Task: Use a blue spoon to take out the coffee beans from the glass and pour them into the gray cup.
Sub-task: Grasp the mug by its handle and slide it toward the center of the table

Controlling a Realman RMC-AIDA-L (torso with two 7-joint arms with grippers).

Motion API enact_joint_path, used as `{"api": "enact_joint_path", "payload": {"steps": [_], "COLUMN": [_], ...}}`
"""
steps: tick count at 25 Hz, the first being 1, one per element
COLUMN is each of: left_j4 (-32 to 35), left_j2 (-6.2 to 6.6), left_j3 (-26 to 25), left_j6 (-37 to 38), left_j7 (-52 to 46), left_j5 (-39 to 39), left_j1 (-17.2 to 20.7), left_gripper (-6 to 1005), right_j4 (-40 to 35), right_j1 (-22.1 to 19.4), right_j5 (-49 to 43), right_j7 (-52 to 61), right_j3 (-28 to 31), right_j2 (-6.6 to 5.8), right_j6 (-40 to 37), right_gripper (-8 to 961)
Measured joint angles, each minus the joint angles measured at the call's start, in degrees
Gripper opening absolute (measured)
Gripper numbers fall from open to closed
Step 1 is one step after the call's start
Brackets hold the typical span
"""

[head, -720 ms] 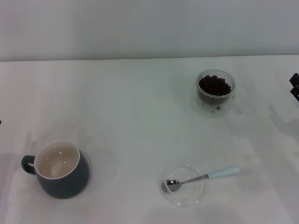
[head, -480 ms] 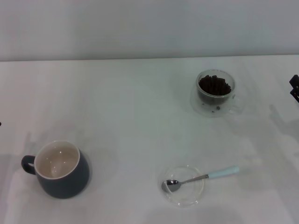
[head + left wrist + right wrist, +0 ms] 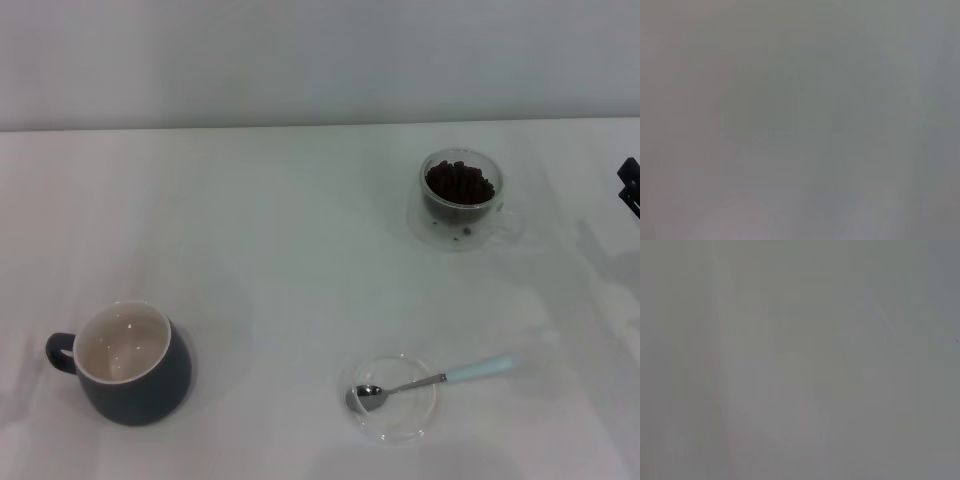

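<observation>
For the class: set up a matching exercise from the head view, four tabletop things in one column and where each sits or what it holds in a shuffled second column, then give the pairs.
Things:
1. gray cup
2. glass
3. blue spoon
4. clear dish

Descriptions:
A. bowl resting in the dish
B. near left, empty, cream inside
C. far right, full of coffee beans
D. near, right of centre, under the spoon's bowl

Pairs: 1-B, 2-C, 3-A, 4-D

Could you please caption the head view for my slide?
Spoon resting in dish, beans in glass, gray cup empty.
</observation>
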Motion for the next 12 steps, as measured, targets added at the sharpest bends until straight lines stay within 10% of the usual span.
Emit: {"api": "enact_joint_path", "payload": {"steps": [12], "left_j4": [-9.97], "left_j2": [0.18], "left_j3": [8.24], "left_j6": [2.92], "left_j7": [0.69], "left_j5": [5.58], "left_j1": [4.55], "left_gripper": [876], "right_j4": [-1.87], "right_j1": [0.65], "right_j5": [-0.34], "right_j7": [0.0], "right_j3": [-0.04], "right_j2": [0.15], "right_j6": [2.05], "right_gripper": [871]}}
